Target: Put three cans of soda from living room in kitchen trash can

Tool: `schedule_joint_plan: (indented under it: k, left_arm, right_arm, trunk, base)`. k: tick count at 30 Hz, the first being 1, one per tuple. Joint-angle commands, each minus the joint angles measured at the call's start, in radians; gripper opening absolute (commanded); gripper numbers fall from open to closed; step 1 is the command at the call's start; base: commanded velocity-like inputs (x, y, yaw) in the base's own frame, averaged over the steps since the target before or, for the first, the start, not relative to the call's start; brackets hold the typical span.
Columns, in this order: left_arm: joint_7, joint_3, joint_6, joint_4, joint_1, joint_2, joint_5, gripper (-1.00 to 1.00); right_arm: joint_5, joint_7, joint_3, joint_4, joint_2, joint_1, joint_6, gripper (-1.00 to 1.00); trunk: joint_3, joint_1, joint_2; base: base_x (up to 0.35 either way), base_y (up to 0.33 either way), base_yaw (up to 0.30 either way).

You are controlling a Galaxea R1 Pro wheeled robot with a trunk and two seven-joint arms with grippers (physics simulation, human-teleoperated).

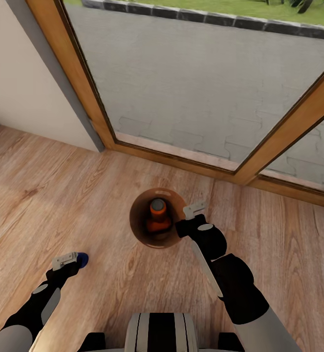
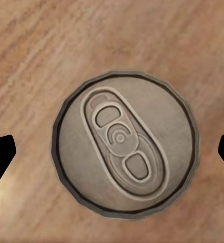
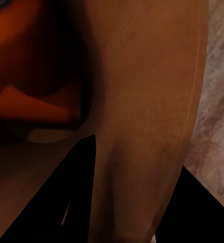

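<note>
The tash can (image 1: 169,237), a round tapered bin with a glossy brown inside, stands on the light wood plank floor (image 1: 98,195) just before the wood-framed glass door (image 1: 181,88). Inside it are two orange soda cans (image 1: 158,215): one stands upright with its silvery top up, and more orange shows low beside it. In the right wrist view the smooth brown inner wall (image 3: 142,101) curves down to the orange cans (image 3: 36,76) at the bottom.

The right hand (image 1: 195,211) is at the bin's rim on the side toward the right arm. Its two dark fingers (image 3: 56,202) straddle the thin wall, one inside and one outside over the floor, gripping the rim.

The dark blue soda can (image 1: 82,259) stands upright on the floor well apart from the bin, at the left hand (image 1: 66,260). The left wrist view looks straight down on its matte silvery top (image 2: 126,144), a round lid with a raised rim and an oval pull tab. The two dark fingertips (image 2: 0,154) sit on either side of the can, spread wide and clear of it: the left hand is open around it.

Beyond the glass lie grey paving and a strip of grass.
</note>
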Motion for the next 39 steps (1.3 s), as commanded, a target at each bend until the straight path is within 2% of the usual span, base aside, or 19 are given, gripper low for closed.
schedule_joint_plan:
  k: [1,5,10,24,25,39]
  left_arm:
    - [0.0,0.0,0.0,0.0,0.0,0.0,0.0,1.0]
    - [0.0,0.0,0.0,0.0,0.0,0.0,0.0,1.0]
    - [0.0,0.0,0.0,0.0,0.0,0.0,0.0,1.0]
    - [0.0,0.0,0.0,0.0,0.0,0.0,0.0,1.0]
    - [0.0,0.0,0.0,0.0,0.0,0.0,0.0,-1.0]
    - [0.0,0.0,0.0,-0.001,0.0,0.0,0.0,-1.0]
  right_arm:
    - [-0.011,0.0,0.001,0.0,0.0,0.0,-0.002,-1.0]
    - [-0.011,0.0,0.001,0.0,0.0,0.0,-0.002,-1.0]
    - [-0.011,0.0,0.001,0.0,0.0,0.0,-0.002,-1.0]
    - [-0.011,0.0,0.001,0.0,0.0,0.0,-0.002,-1.0]
    - [-0.011,0.0,0.001,0.0,0.0,0.0,-0.002,-1.0]
    - [-0.011,0.0,0.001,-0.001,0.0,0.0,-0.002,-1.0]
  trunk:
    - [0.0,0.0,0.0]
    - [0.0,0.0,0.0]
    - [-0.016,0.019,-0.035]
    - [-0.016,0.019,-0.035]
    - [-0.016,0.019,-0.035]
    - [-0.016,0.019,-0.035]
  base:
    - [0.0,0.0,0.0]
    - [0.0,0.0,0.0]
    - [0.0,0.0,0.0]
    - [0.0,0.0,0.0]
    - [0.0,0.0,0.0]
    - [0.0,0.0,0.0]
